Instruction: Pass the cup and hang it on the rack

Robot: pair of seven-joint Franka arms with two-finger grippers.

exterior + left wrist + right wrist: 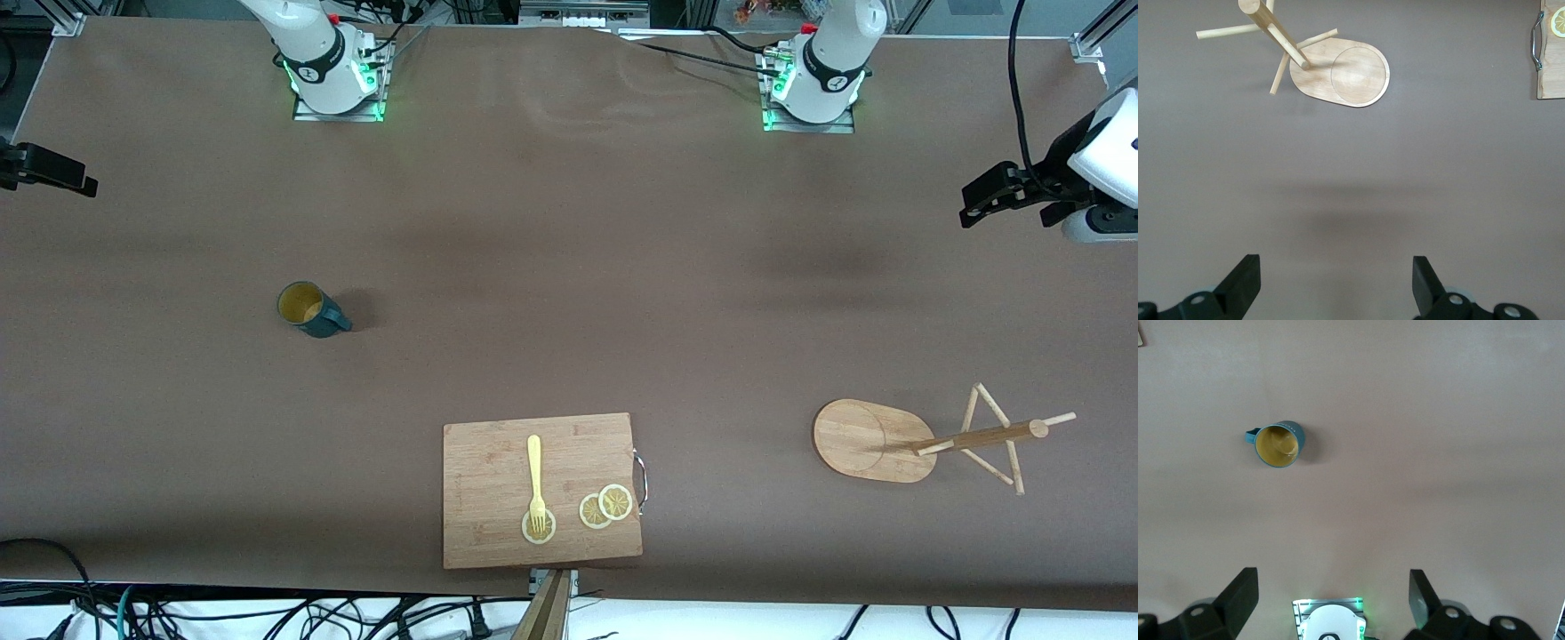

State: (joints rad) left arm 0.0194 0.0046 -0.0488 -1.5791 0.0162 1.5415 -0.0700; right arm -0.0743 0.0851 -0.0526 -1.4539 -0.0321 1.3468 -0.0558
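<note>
Sitting upright on the counter (pixel 569 267), teal cup (pixel 308 309); mug rack (pixel 876 442) near cutting board (pixel 540 490). Hovering spread apart, empty: left hand (pixel 1337 283), right hand (pixel 1333 597); fork (pixel 535 476) showing only from the front.

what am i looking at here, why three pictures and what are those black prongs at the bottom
Two robot arms stand at a brown table. The wide picture comes from a high camera facing them. The other two come from cameras on each arm's wrist, looking down past that arm's own hand. The black prongs are the fingers, open and holding nothing: left hand, right hand. On the table are a teal cup, upright, toward the right arm's end, and a bamboo mug rack toward the left arm's end. A cutting board holding a fork and lemon slices lies nearer the front camera.
</note>
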